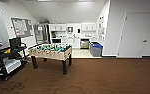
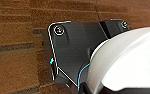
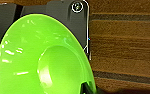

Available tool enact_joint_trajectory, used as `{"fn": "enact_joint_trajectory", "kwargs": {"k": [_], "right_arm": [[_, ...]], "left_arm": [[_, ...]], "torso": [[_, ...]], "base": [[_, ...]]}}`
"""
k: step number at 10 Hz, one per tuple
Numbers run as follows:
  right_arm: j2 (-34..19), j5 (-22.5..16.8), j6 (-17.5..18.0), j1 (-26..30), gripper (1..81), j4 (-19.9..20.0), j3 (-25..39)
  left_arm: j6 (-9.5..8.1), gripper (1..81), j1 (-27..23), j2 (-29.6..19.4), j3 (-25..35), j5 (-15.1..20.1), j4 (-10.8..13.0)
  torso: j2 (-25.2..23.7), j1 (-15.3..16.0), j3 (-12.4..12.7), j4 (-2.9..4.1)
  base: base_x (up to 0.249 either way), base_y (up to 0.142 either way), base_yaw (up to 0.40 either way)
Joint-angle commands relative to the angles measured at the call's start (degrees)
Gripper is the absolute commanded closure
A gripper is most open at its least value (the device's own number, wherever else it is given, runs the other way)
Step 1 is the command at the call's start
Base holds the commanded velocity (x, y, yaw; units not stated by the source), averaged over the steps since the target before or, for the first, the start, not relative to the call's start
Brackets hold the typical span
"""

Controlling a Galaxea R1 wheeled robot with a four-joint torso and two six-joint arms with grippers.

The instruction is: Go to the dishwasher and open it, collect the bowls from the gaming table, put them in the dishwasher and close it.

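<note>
The lime green bowl (image 3: 41,60) looms large in the right wrist view, above the brown wood-look floor, with a dark fingertip (image 3: 85,87) at its rim; my right gripper is shut on it. A big white rounded object (image 2: 126,62) sits close to the camera in the left wrist view, over the same floor; I cannot tell whether it is held. The dishwasher (image 1: 84,44), a small steel front under the white counter, stands far ahead in the kitchen nook. The gaming table is ahead on the left.
A table-football table (image 1: 51,52) stands ahead on the left. A black cart (image 1: 6,60) with a monitor lines the left wall. Grey bins with blue lids (image 1: 96,49) sit right of the kitchen entrance. A white door (image 1: 136,35) is on the right.
</note>
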Motion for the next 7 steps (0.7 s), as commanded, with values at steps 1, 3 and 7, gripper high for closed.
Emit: {"fn": "enact_joint_trajectory", "kwargs": {"k": [1, 3, 7], "right_arm": [[-0.81, -2.57, 0.11, 2.69, 81.1, -0.09, -0.52], [-0.81, -2.57, 0.11, 2.6, 81.1, -0.09, -0.52], [-0.72, -2.57, 0.11, 2.61, 81.1, -0.09, -0.52]], "left_arm": [[0.4, 81.1, -2.92, -1.73, -0.93, 0.61, 0.1], [0.4, 81.1, -3.0, -1.65, -0.93, 0.61, 0.1], [0.4, 81.1, -2.91, -1.82, -0.84, 0.08, 0.11]], "torso": [[0.0, 0.0, 0.0, 0.0], [0.0, 0.0, 0.0, 0.0], [0.0, 0.0, 0.0, 0.0]], "base": [[0.0, 0.0, -0.394], [0.0, 0.0, -0.394], [0.0, 0.0, -0.116]]}}
